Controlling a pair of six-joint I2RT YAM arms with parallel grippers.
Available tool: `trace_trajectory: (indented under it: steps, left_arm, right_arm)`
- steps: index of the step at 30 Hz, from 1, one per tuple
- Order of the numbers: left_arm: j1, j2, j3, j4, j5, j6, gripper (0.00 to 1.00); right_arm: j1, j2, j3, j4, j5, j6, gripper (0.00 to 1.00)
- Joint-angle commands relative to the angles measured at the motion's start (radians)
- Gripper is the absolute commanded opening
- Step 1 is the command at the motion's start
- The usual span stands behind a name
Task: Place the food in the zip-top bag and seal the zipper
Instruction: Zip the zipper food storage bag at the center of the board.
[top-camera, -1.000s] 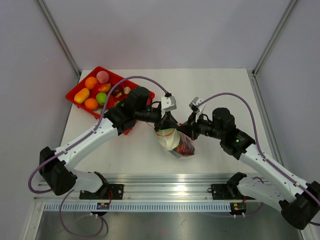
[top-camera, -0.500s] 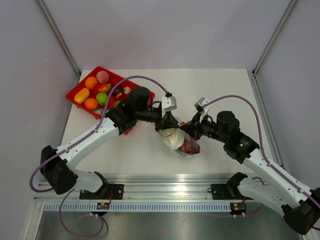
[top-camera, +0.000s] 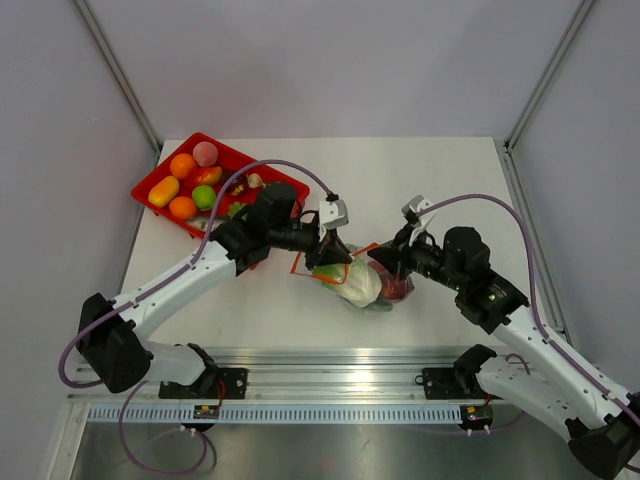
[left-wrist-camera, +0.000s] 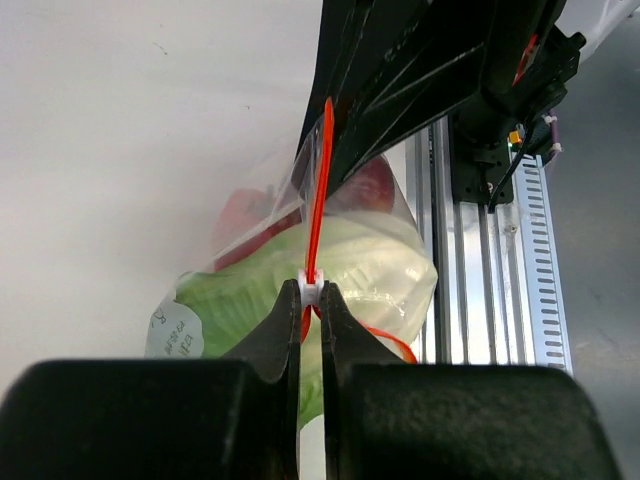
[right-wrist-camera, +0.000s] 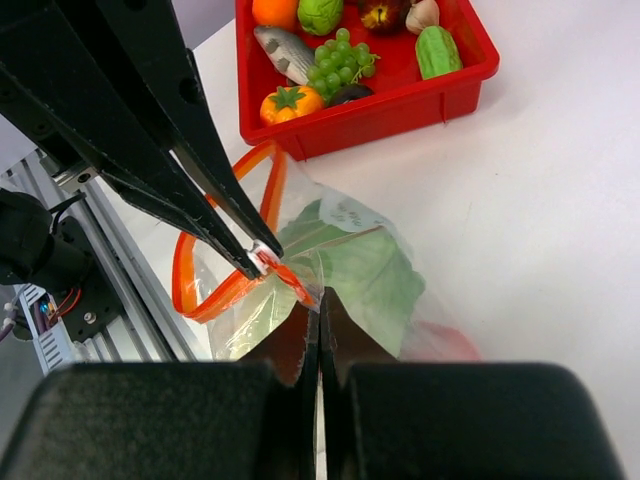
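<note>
The clear zip-top bag (top-camera: 362, 286) hangs between my two grippers, just above the table. It holds a green-white cabbage (right-wrist-camera: 362, 268) and red food (right-wrist-camera: 443, 341). My left gripper (left-wrist-camera: 312, 292) is shut on the small white slider of the orange-red zipper (left-wrist-camera: 319, 196). In the top view it (top-camera: 329, 253) is near the bag's middle. My right gripper (right-wrist-camera: 319, 300) is shut on the bag's edge at the zipper's end, on the bag's right side in the top view (top-camera: 386, 263). The zipper (right-wrist-camera: 188, 285) still forms an open loop at the left gripper's fingers (right-wrist-camera: 205, 206).
A red tray (top-camera: 155, 179) at the back left holds more toy food: oranges, a green fruit, grapes, a fish and others (right-wrist-camera: 335, 55). The aluminium rail (top-camera: 340, 380) runs along the table's near edge, close below the bag.
My right gripper has pulled to the right and the bag has swung rightward with it, lying flatter. My left gripper has shifted slightly down and left, and the zipper stretches between them.
</note>
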Motion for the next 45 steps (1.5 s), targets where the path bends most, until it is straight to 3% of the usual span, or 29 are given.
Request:
trace_trajectory:
  steps: [1, 25, 45]
  left_arm:
    - [0.018, -0.039, -0.046, -0.063, -0.023, -0.012, 0.00]
    - [0.070, -0.210, -0.215, -0.049, -0.099, -0.069, 0.00]
    - [0.072, -0.238, -0.258, -0.069, -0.112, -0.092, 0.00]
  right_arm:
    - [-0.034, -0.048, 0.021, 0.100, 0.093, 0.002, 0.00]
    - [-0.108, -0.023, 0.012, 0.095, 0.235, -0.010, 0.00]
    - [-0.137, 0.037, 0.019, 0.128, 0.356, 0.013, 0.00]
